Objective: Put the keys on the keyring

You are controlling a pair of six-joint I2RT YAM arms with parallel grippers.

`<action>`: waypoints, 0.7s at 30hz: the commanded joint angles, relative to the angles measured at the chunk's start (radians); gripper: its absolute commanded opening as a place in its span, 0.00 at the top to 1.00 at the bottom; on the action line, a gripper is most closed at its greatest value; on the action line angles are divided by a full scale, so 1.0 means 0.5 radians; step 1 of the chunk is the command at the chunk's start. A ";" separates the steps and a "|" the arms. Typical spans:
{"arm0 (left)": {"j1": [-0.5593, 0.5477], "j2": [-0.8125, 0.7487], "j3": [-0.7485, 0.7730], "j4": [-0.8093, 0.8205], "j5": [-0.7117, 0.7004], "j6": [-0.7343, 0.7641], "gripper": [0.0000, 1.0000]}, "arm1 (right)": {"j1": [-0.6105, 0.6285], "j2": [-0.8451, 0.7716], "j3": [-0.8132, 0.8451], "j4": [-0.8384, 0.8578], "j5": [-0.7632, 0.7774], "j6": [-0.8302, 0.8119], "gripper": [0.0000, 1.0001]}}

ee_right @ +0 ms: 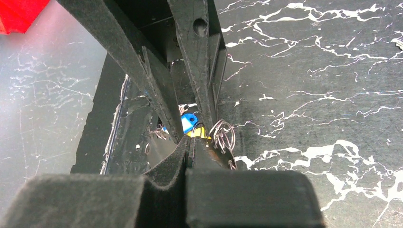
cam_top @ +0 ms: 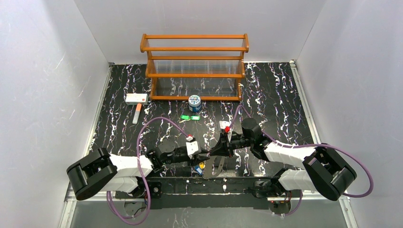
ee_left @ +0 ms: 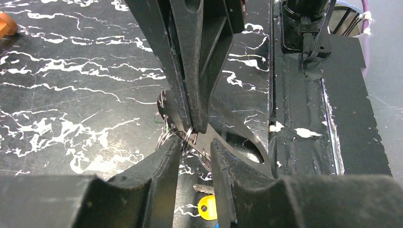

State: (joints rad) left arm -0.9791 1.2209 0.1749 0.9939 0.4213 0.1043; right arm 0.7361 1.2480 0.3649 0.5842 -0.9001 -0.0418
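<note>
Right wrist, right gripper (ee_right: 187,147) clamped, perhaps on keyring (cam_top: 217,165), left gripper (ee_left: 196,145) slightly parted.

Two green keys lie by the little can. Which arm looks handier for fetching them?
Probably the left. The left gripper stands open and looks free, while the right gripper is shut, apparently on the keyring. The green keys lie about equally far from both.

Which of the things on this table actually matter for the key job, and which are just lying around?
Belongs to the job:
green keys
blue key
yellow key
keyring

Just lying about:
wooden rack
blue-and-white can
white box with red mark
orange stick
</note>
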 commanded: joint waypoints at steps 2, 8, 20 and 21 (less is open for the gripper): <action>-0.006 -0.066 -0.014 0.110 -0.011 0.054 0.79 | 0.011 -0.039 0.079 -0.017 -0.067 -0.069 0.99; -0.008 -0.060 -0.022 0.109 0.031 0.071 0.93 | 0.012 -0.040 0.104 -0.019 -0.071 -0.069 0.99; -0.007 0.003 -0.039 0.109 0.002 0.116 0.79 | 0.010 -0.094 0.111 -0.050 -0.073 -0.070 0.99; -0.008 0.006 -0.038 0.108 -0.006 0.118 0.79 | 0.010 -0.096 0.114 -0.052 -0.073 -0.070 0.99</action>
State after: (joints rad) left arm -0.9791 1.2160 0.1699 1.0237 0.4221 0.1398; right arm 0.7361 1.2274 0.3725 0.5446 -0.9169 -0.0601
